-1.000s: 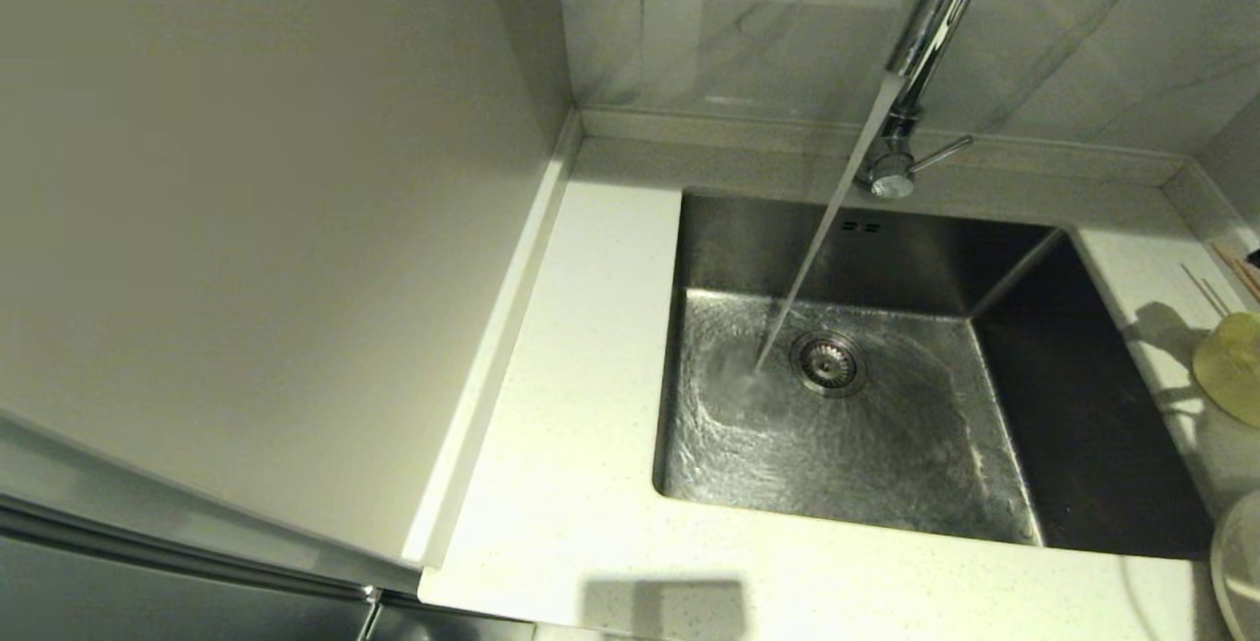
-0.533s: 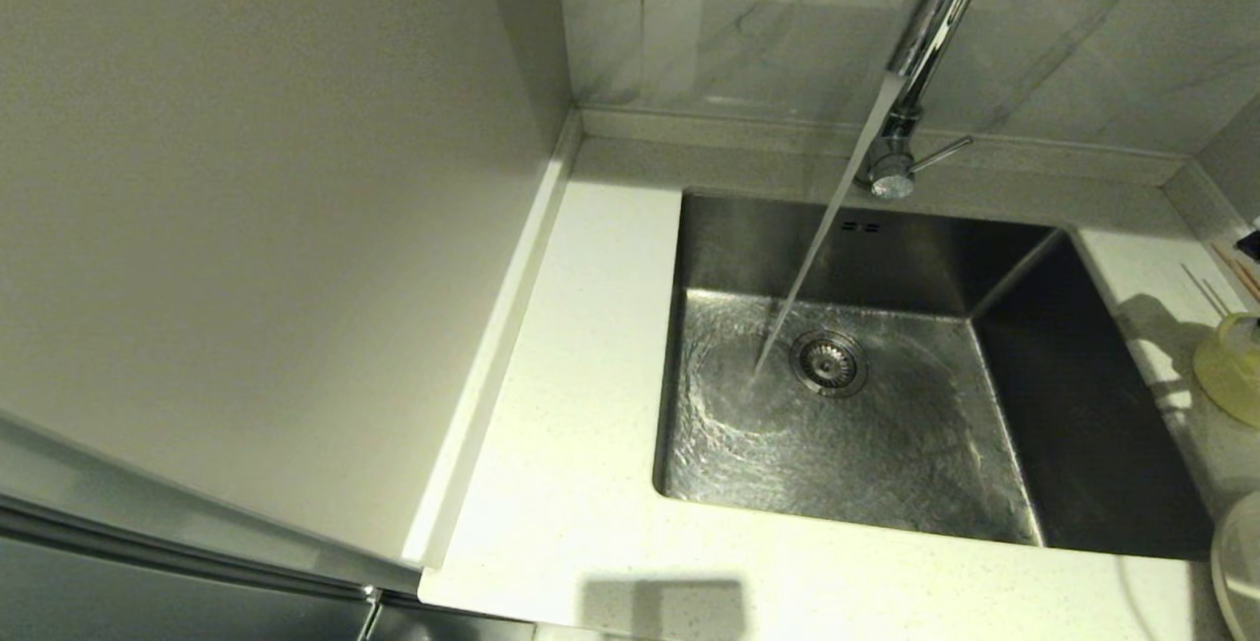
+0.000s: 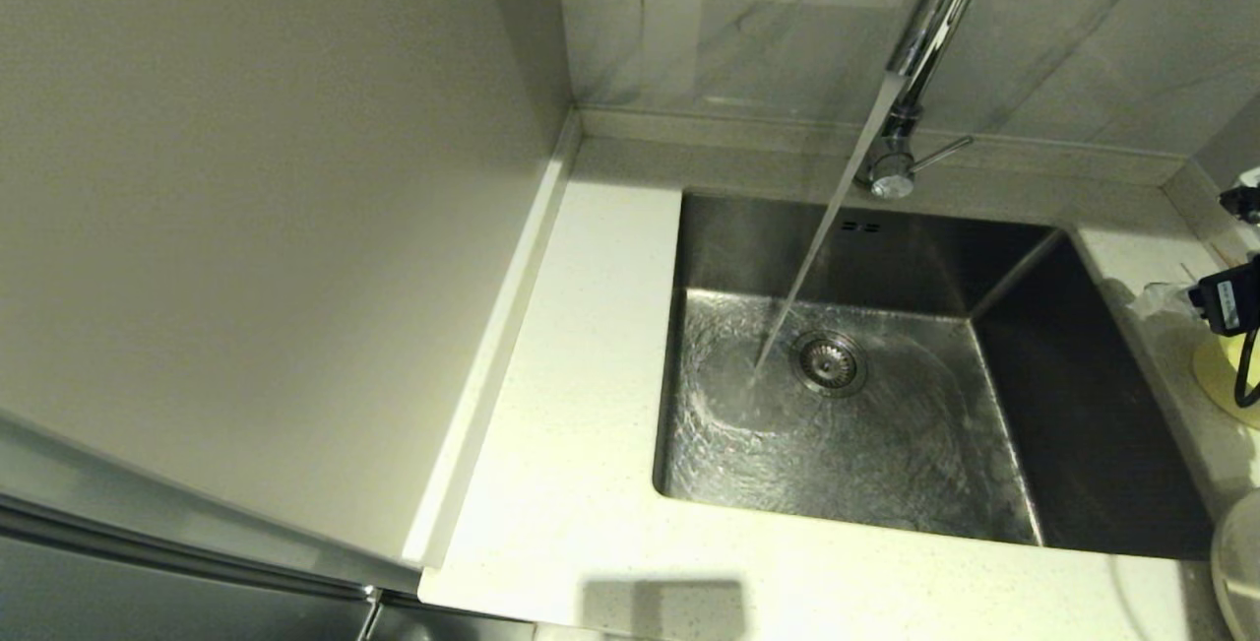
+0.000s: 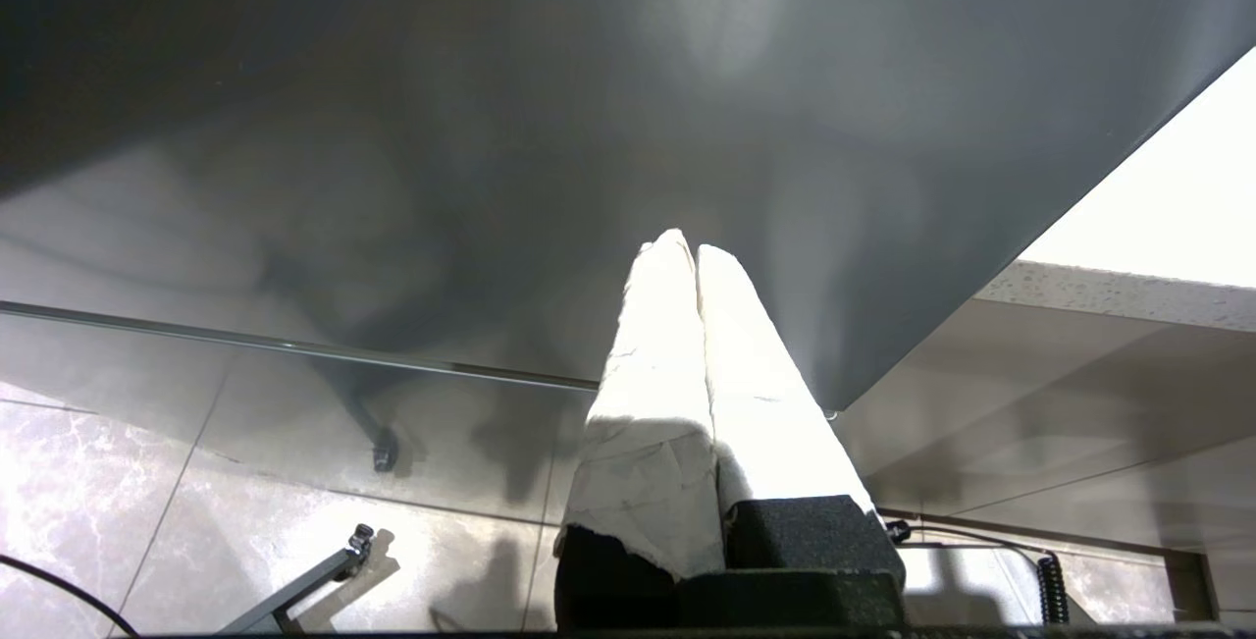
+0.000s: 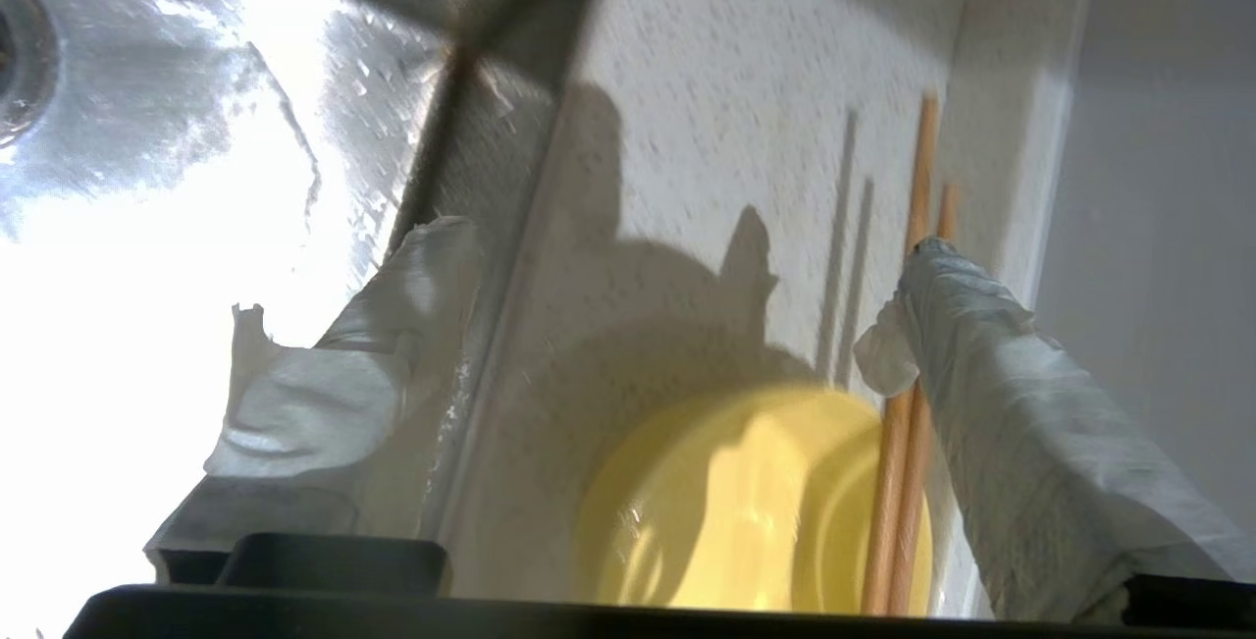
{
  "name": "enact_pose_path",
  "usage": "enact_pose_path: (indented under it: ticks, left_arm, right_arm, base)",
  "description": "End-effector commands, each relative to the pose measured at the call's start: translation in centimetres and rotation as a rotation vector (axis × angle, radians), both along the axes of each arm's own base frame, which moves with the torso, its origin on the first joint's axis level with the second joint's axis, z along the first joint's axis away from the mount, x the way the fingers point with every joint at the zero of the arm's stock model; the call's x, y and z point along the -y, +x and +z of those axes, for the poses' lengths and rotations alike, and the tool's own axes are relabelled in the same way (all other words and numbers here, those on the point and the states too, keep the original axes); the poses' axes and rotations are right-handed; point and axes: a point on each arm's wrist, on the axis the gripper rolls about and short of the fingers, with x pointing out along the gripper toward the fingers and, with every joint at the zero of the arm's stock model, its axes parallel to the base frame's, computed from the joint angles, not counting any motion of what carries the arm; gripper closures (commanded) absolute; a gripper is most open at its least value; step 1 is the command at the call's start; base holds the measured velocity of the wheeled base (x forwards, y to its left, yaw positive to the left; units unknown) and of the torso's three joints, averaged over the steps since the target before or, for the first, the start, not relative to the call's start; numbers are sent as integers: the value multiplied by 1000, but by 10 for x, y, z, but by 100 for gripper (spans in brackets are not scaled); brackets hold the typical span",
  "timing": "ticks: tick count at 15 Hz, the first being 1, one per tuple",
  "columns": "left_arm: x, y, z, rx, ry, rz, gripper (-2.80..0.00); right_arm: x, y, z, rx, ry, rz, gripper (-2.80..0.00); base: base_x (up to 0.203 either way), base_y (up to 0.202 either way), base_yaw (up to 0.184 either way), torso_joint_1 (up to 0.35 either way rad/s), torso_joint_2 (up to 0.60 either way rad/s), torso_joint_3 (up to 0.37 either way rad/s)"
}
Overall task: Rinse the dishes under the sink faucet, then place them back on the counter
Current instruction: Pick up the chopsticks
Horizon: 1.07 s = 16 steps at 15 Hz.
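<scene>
The right gripper (image 5: 677,276) hangs over the yellow bowl (image 5: 746,502) at the frame's right edge, fingers apart. The left gripper (image 4: 695,251) has its fingers together.

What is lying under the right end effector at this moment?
Under the open right end effector sit the pale yellow bowl and two wooden chopsticks on the counter. One finger covers part of the chopsticks, and the bowl's near side is cut off.

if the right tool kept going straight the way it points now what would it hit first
Probably the counter just beyond the yellow bowl. The right tool hangs open above the bowl, one finger over the chopsticks. Depth is unclear, so the bowl's rim might come first.
</scene>
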Motion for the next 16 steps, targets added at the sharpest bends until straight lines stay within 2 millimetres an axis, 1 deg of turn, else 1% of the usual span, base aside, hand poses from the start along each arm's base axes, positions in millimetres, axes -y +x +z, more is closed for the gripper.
enact_pose_path:
  ticks: [1, 3, 5, 7, 8, 10, 13, 14, 16]
  left_arm:
    - [0, 0, 0, 2, -1, 0, 0]
    - [0, 0, 0, 2, -1, 0, 0]
    - [0, 0, 0, 2, -1, 0, 0]
    - [0, 0, 0, 2, -1, 0, 0]
    - [0, 0, 0, 2, -1, 0, 0]
    - [0, 0, 0, 2, -1, 0, 0]
    - [0, 0, 0, 2, -1, 0, 0]
    - [0, 0, 0, 2, -1, 0, 0]
    - [0, 0, 0, 2, -1, 0, 0]
  right_arm:
    - [-1, 5, 0, 2, -8, 12, -280]
    - [1, 10, 2, 4, -34, -9, -280]
    - [5, 20, 13, 14, -111, -120, -280]
    - [3, 32, 27, 93, -155, -149, -280]
    - [-3, 37, 33, 171, -141, -109, -280]
    - [-11, 40, 37, 256, 35, 37, -280]
    - [-18, 40, 42, 281, 228, 190, -280]
    - [-20, 41, 46, 293, 268, 222, -280]
    - [-21, 44, 55, 324, 278, 238, -280]
  base:
    - [0, 0, 0, 0, 0, 0]
    - [0, 0, 0, 0, 0, 0]
    - [0, 0, 0, 0, 0, 0]
    - [0, 0, 0, 0, 0, 0]
    - [0, 0, 0, 0, 0, 0]
    - [0, 0, 0, 0, 0, 0]
    - [0, 0, 0, 0, 0, 0]
    - [0, 0, 0, 0, 0, 0]
    - [0, 0, 0, 0, 0, 0]
